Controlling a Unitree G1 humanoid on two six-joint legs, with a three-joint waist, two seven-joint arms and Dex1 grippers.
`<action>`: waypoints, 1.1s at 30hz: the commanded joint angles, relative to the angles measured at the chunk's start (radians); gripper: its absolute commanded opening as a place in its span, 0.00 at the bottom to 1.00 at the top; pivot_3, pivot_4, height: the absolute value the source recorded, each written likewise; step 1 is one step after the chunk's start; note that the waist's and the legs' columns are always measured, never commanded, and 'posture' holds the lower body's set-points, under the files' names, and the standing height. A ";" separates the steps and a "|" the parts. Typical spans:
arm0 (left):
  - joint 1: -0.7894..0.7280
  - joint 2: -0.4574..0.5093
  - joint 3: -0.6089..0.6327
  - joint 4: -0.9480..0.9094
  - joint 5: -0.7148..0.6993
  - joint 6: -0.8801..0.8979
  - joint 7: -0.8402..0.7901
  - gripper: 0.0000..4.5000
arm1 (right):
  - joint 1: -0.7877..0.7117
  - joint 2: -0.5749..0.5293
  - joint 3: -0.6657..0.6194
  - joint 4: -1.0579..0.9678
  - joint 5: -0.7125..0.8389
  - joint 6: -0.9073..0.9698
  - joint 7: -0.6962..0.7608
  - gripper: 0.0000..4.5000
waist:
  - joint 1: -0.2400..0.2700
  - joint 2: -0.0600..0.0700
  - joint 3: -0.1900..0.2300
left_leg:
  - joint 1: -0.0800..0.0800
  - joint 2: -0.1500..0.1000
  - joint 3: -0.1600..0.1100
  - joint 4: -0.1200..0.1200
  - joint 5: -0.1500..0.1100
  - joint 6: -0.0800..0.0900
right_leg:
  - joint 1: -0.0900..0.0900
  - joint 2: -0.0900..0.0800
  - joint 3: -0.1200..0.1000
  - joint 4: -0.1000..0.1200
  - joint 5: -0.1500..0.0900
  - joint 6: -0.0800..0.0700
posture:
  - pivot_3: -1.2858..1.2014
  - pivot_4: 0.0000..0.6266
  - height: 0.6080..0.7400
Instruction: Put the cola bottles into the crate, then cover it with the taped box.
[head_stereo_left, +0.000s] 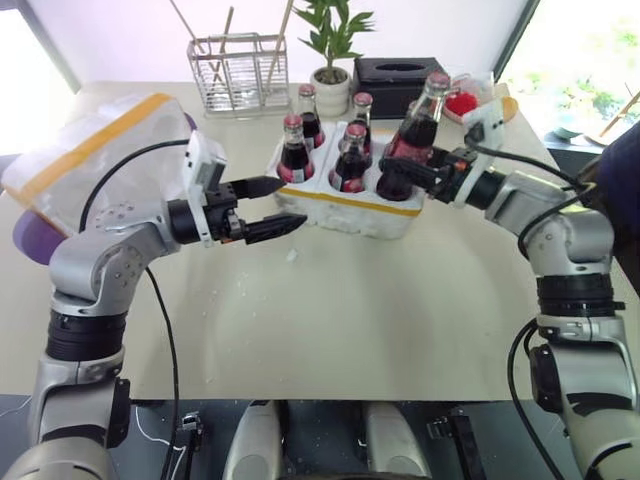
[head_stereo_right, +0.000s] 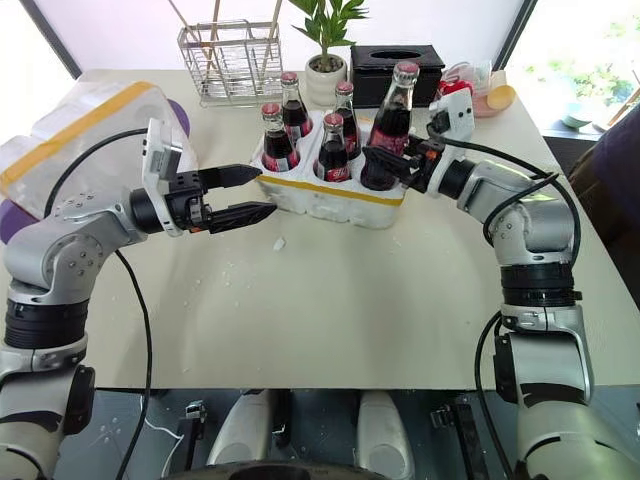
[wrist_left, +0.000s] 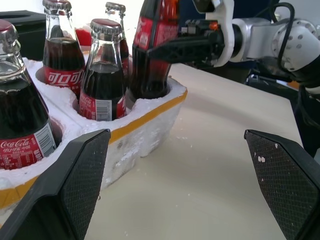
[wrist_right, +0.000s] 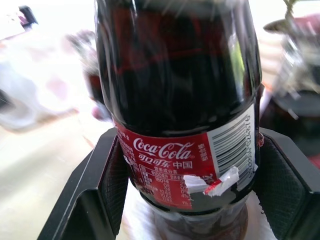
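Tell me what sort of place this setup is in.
Probably an indoor lab or office set up for a tabletop demo, not a kitchen: a plain beige table by bright windows, with a potted plant, a black tissue box and a wire rack along its far edge.

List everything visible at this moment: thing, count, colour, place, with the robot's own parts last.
cola bottles: five, dark with red caps; four seated in the crate, the fifth held tilted at its right end.
crate: one, white with yellow band, table centre.
taped box: one, white with yellow tape, far left.
wire rack: one, metal, back left.
potted plant: one, green in white pot, back centre.
tissue box: one, black, back right.
left end effector: black fingers, open, left of the crate.
right end effector: black fingers, shut on the fifth bottle.
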 joint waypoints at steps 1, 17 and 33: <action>-0.030 0.024 0.032 -0.046 -0.028 0.006 0.001 1.00 | 0.001 0.018 -0.003 -0.001 -0.048 -0.070 0.018 0.63 | -0.001 0.000 0.000 | 0.000 0.000 0.000 0.000 0.000 0.000 | 0.000 0.000 0.000 0.000 0.000 0.000 | 0.52 0.24 1.00; 0.191 0.493 0.489 -0.068 -0.190 0.218 -0.176 1.00 | 0.057 -0.269 -0.205 -0.242 0.115 0.156 0.216 0.98 | -0.002 0.000 0.004 | -0.002 0.001 -0.001 0.000 0.000 0.000 | -0.002 0.000 -0.001 0.000 0.000 0.000 | 0.52 0.24 1.00; 0.621 0.937 0.652 0.802 0.435 -0.369 -0.569 1.00 | 0.024 -0.475 -0.292 -0.313 0.300 0.264 0.434 0.98 | -0.042 0.000 0.002 | 0.009 0.002 0.010 -0.015 0.000 -0.004 | -0.006 -0.010 -0.003 -0.002 -0.004 -0.013 | 0.52 0.24 1.00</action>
